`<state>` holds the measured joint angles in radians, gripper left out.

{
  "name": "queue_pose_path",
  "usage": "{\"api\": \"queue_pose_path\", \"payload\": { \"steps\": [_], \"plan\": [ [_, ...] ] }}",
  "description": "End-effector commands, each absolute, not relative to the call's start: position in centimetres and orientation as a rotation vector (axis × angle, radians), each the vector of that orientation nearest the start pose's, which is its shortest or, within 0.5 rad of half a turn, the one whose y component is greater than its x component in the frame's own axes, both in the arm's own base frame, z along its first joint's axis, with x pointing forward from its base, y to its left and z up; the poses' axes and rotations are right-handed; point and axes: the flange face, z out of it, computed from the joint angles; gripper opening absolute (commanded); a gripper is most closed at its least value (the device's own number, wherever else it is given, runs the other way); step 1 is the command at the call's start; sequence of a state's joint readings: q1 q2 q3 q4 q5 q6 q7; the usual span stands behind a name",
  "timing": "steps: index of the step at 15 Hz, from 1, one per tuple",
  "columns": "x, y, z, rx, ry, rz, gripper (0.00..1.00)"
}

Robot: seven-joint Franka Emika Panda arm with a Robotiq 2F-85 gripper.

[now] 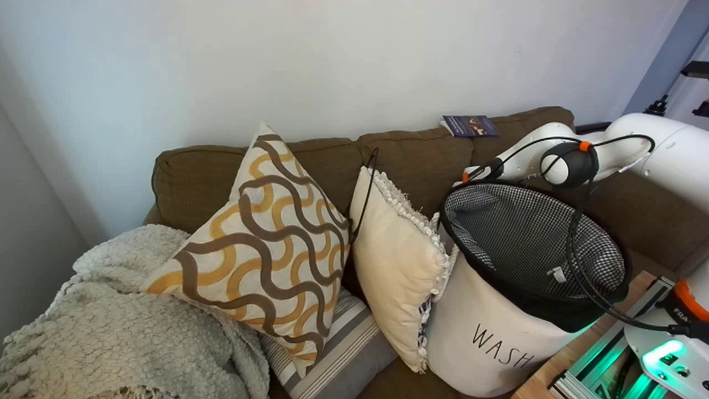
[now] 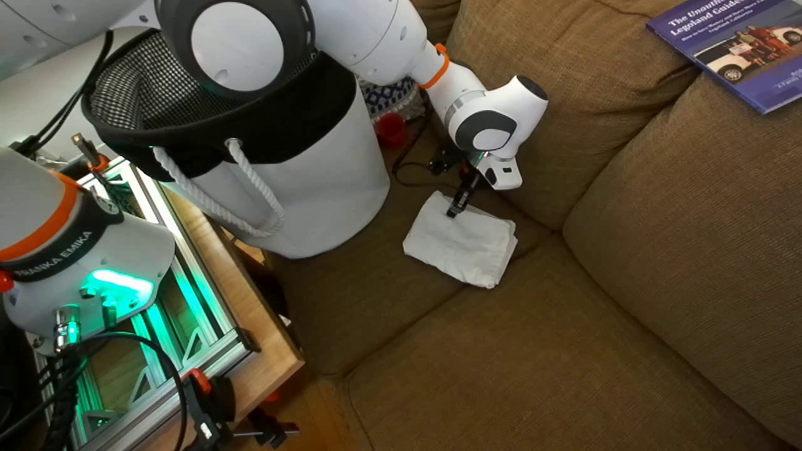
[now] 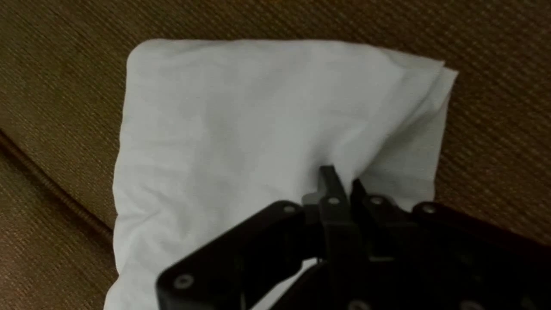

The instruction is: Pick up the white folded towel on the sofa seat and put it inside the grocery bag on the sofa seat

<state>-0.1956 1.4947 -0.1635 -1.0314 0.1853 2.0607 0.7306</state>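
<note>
The white folded towel [image 2: 454, 247] lies on the brown sofa seat beside the bag; it also fills much of the wrist view [image 3: 236, 125]. My gripper [image 2: 453, 212] points down onto the towel near its edge. In the wrist view the fingertips [image 3: 342, 175] are close together with a raised fold of the towel pinched between them. The rest of the towel lies flat on the seat. The bag is a tall white laundry bag marked WASH [image 1: 460, 310] with a black rim and checked lining. It stands open and upright on the seat, and also shows in an exterior view [image 2: 332, 188].
A cream pillow [image 1: 393, 255] leans against the bag. A patterned pillow [image 1: 277, 233] and a fleece blanket [image 1: 138, 327] lie farther along. The sofa back [image 2: 583, 113] rises close behind my wrist. A book [image 2: 745, 50] lies on top of it. A red object [image 2: 391, 129] is behind the bag.
</note>
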Motion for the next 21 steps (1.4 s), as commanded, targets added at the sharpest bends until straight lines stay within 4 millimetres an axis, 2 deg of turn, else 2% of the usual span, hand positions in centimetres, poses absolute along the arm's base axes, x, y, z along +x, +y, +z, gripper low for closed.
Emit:
{"api": "queue_pose_path", "payload": {
  "steps": [1, 6, 12, 15, 17, 18, 21],
  "plan": [
    [62.0, -19.8, -11.4, -2.765, 1.640, 0.692, 0.01],
    [61.3, -19.6, -7.1, -2.880, 1.523, 0.476, 0.01],
    [60.4, -17.2, -1.1, -2.886, 1.617, 0.276, 0.01],
    [58.9, -16.0, 2.0, -2.851, 1.711, 0.258, 0.01],
    [57.0, -15.0, 3.9, -2.868, 1.720, 0.346, 0.01],
    [59.9, -15.8, 1.5, -2.873, 1.686, 0.287, 0.05],
    [58.2, -15.0, 3.3, -2.871, 1.692, 0.324, 0.05]
  ]
}}
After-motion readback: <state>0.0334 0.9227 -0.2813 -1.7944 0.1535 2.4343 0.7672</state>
